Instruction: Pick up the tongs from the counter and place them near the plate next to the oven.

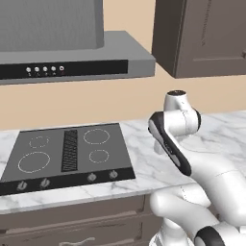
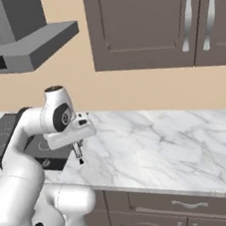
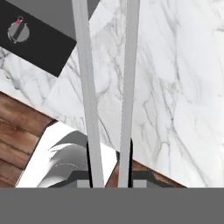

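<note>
The gripper [image 2: 78,148] hangs above the counter [image 2: 164,149], just to the right of the black cooktop [image 1: 67,153], and it points down. Its jaws are closed on the tongs [image 3: 109,87], which it holds lifted in the air, apart from the marble. In the hand view the tongs are two long silver-grey strips that run side by side from between the fingertips [image 3: 89,162] toward the top edge, with a narrow gap between them. In the right base view the tongs show as a thin rod with a black end under the hand, hanging almost upright over the marble near the corner of the cooktop. Under the tongs in the hand view lie the veined marble, a corner of the cooktop with one knob [image 3: 18,30], and the brown wood floor [image 3: 17,131] beyond the counter edge. A grey hood [image 1: 72,62] hangs over the cooktop, and dark brown upper cabinets [image 2: 159,24] are on the wall to its right.
</note>
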Robot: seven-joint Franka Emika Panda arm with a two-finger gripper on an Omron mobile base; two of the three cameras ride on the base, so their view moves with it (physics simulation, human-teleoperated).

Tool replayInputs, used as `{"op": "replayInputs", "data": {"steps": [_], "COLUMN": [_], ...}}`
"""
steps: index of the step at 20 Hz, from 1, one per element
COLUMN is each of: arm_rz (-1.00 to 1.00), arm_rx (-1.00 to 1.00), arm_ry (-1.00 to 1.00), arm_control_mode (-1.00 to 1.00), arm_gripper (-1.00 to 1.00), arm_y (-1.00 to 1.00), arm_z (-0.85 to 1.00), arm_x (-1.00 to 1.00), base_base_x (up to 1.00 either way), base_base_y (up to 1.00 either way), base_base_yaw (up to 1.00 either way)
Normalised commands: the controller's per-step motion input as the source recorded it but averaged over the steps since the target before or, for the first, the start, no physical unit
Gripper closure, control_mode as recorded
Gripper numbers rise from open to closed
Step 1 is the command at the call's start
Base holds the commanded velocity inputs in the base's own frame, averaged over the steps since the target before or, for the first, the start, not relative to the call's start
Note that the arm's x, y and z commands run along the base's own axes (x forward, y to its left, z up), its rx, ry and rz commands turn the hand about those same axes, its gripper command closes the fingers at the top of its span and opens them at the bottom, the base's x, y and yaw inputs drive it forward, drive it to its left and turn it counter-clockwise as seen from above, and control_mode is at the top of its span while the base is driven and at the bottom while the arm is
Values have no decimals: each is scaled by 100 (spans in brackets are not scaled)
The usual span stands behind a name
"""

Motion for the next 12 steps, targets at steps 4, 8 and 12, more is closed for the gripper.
{"op": "replayInputs", "data": {"steps": [4,8,12], "arm_rz": [0,0,0], "arm_rx": [0,0,0], "arm_ry": [0,0,0], "arm_control_mode": [100,100,100], "arm_gripper": [100,100,100], "arm_y": [0,0,0], "arm_z": [0,0,0], "arm_x": [0,0,0], "base_base_x": [-14,-14,-5], "base_base_y": [14,15,15], "base_base_yaw": [36,56,64]}}
